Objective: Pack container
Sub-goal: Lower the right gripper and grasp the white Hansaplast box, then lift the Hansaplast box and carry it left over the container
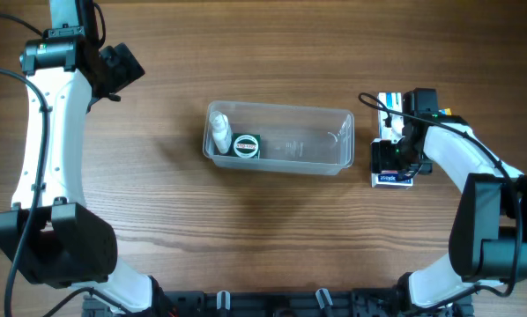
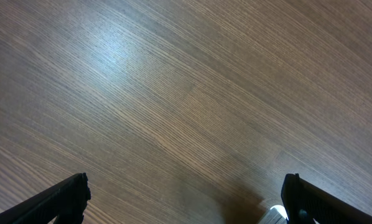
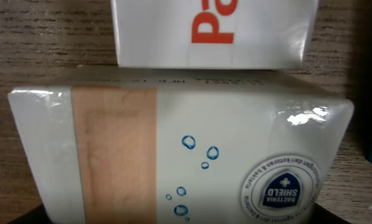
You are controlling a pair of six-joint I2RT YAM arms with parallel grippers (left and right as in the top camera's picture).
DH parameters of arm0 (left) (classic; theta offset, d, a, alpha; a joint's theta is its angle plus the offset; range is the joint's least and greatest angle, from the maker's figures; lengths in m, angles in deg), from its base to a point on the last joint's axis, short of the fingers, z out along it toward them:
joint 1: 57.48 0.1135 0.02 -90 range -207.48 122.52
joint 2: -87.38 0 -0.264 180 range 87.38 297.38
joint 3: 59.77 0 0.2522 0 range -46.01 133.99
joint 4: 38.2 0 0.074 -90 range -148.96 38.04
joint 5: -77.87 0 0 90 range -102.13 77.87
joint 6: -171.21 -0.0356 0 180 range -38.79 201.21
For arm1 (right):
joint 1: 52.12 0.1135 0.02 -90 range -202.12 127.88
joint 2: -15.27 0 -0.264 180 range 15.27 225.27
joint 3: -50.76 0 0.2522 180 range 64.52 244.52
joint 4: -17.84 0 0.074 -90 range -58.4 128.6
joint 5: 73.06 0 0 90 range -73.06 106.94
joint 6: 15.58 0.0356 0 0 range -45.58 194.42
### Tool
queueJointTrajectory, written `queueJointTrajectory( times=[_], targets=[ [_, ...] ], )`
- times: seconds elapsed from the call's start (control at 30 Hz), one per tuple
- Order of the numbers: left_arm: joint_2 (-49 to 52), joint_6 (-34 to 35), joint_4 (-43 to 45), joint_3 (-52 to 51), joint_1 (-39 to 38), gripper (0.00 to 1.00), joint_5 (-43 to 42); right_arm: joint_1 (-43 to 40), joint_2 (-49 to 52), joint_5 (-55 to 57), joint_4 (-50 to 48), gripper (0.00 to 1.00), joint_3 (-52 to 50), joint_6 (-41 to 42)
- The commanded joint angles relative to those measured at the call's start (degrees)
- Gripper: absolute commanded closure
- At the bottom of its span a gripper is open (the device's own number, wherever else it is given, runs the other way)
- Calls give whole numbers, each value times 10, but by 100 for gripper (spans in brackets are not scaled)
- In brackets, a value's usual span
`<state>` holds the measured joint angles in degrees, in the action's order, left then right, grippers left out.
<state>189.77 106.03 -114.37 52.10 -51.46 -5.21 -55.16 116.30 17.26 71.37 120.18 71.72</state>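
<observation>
The clear plastic container (image 1: 346, 132) lies in the middle of the table. It holds a white bottle (image 1: 219, 130) and a round dark-rimmed tin (image 1: 246, 145) at its left end. My right gripper (image 1: 396, 148) is down over small boxes to the right of the container. In the right wrist view a white plaster box (image 3: 192, 155) fills the frame, with a white red-lettered box (image 3: 217, 31) behind it, and the fingertips show at the bottom corners. The plaster box also shows in the overhead view (image 1: 393, 178). My left gripper (image 2: 186, 186) is open and empty, far left at the back (image 1: 122, 69).
Bare wooden table surrounds the container. Another small box (image 1: 389, 101) lies just behind my right gripper. A bit of something white (image 2: 274, 214) shows at the bottom edge of the left wrist view.
</observation>
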Motion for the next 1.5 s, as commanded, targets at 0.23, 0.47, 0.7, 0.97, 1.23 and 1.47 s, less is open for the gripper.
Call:
queueJointTrajectory(
  times=[0.23,0.47,0.7,0.97,1.23,1.47],
  targets=[
    [-12,12,0,5,3,0,-5,0,9,1,35,28,39,9],
    [-12,12,0,5,3,0,-5,0,-41,-17,108,28,104,44],
    [-12,12,0,5,3,0,-5,0,-109,-112,172,30,153,97],
    [-12,12,0,5,3,0,-5,50,-173,-146,186,34,161,155],
    [-12,12,0,5,3,0,-5,163,-171,-144,132,34,161,231],
    [-12,12,0,5,3,0,-5,268,-170,-138,23,38,162,302]
  ],
)
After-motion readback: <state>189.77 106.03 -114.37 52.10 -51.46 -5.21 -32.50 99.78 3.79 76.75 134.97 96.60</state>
